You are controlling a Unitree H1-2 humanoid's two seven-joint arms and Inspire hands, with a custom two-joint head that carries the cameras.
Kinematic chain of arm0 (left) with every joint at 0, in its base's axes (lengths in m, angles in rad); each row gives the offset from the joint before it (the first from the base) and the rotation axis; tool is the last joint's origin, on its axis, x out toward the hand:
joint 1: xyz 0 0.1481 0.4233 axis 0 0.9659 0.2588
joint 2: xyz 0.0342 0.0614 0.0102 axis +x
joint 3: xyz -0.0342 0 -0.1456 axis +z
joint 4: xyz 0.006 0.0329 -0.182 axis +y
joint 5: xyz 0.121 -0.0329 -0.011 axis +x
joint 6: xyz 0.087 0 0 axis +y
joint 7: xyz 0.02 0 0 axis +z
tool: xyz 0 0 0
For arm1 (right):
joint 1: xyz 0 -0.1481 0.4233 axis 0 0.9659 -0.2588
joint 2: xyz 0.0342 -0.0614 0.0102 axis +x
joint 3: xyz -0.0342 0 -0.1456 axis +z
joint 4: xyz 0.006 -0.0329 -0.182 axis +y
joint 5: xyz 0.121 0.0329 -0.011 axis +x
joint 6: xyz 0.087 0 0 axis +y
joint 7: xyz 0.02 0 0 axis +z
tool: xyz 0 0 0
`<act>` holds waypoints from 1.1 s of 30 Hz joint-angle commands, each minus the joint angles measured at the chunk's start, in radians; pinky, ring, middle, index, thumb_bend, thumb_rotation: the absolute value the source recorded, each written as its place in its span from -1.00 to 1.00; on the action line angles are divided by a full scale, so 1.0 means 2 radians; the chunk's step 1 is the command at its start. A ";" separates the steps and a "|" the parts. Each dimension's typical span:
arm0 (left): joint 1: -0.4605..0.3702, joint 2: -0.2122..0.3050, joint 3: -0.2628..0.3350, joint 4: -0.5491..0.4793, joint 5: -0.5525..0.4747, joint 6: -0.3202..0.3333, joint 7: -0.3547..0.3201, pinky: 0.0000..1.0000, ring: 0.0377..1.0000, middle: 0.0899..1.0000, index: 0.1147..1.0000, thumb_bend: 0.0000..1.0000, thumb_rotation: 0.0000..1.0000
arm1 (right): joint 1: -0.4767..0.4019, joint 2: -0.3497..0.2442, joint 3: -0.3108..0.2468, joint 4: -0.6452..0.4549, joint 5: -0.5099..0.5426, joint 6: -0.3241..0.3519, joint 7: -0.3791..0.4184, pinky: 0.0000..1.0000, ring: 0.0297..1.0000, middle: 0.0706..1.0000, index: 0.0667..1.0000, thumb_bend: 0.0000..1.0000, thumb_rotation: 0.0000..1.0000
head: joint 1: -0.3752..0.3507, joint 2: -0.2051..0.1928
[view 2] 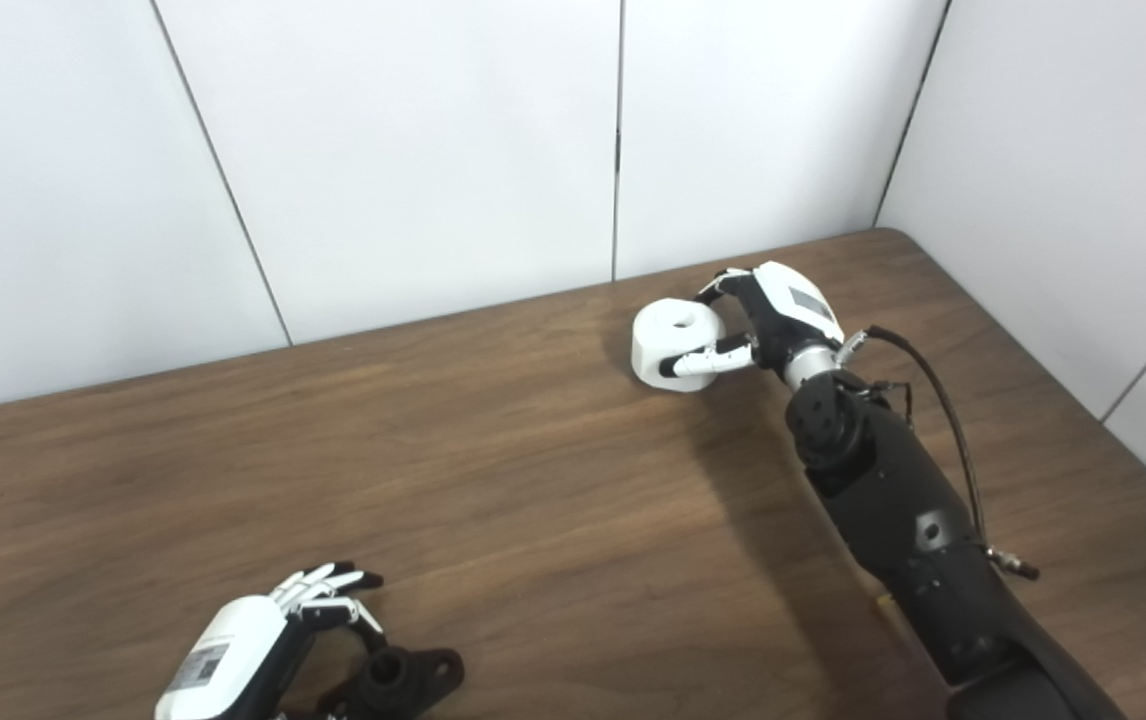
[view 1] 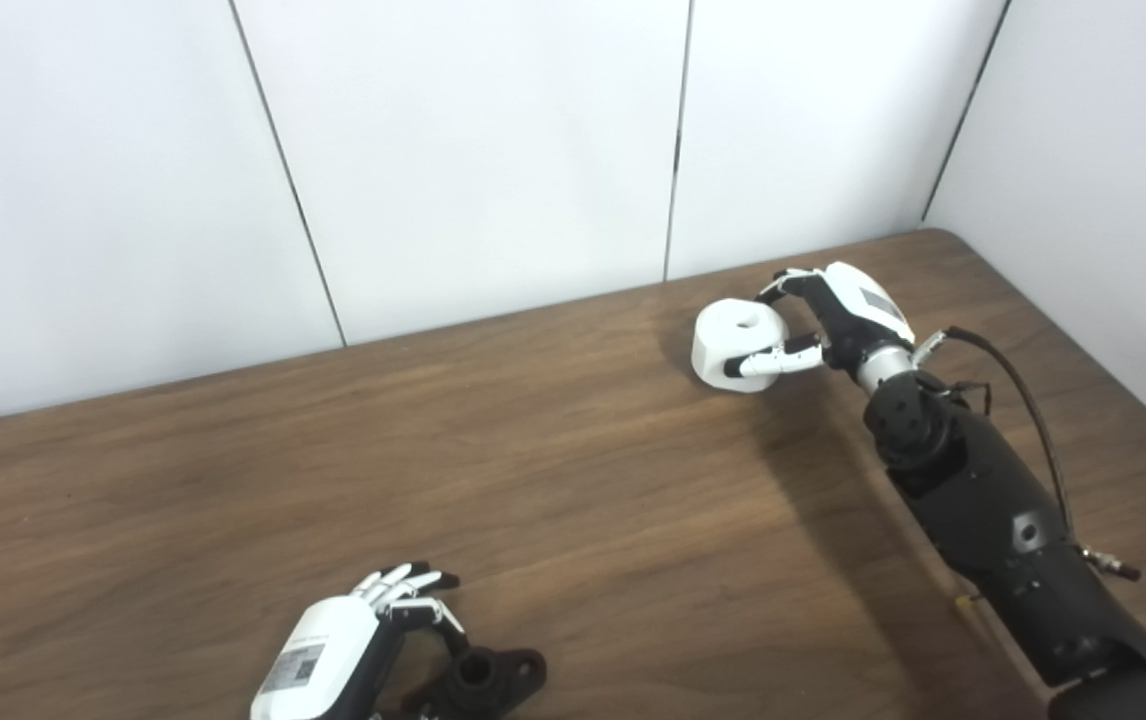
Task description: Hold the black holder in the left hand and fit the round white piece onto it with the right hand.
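Right hand (view 1: 838, 320) at the table's far right corner area, fingers and thumb wrapped about the white piece (view 1: 736, 343); left hand (view 1: 353, 640) at the near edge beside the holder (view 1: 478, 682).

Whether the white piece rests on the table (view 1: 573, 480) or is lifted just off it cannot be told; its top shows a round hole. Left hand is cut off by the picture's bottom edge, its fingers (view 1: 403, 580) spread and curled over the black holder, which lies on the table at the near edge; contact is hard to make out, so a grip cannot be told. Wide bare wood lies between the two hands.
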 commanded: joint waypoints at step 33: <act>0.021 0.003 -0.010 0.005 0.004 0.018 -0.039 0.78 0.83 0.66 -0.16 0.04 -0.90 | -0.020 -0.013 -0.009 -0.006 0.001 -0.039 -0.035 0.71 0.84 0.66 -0.10 0.05 -0.72 | 0.002 0.003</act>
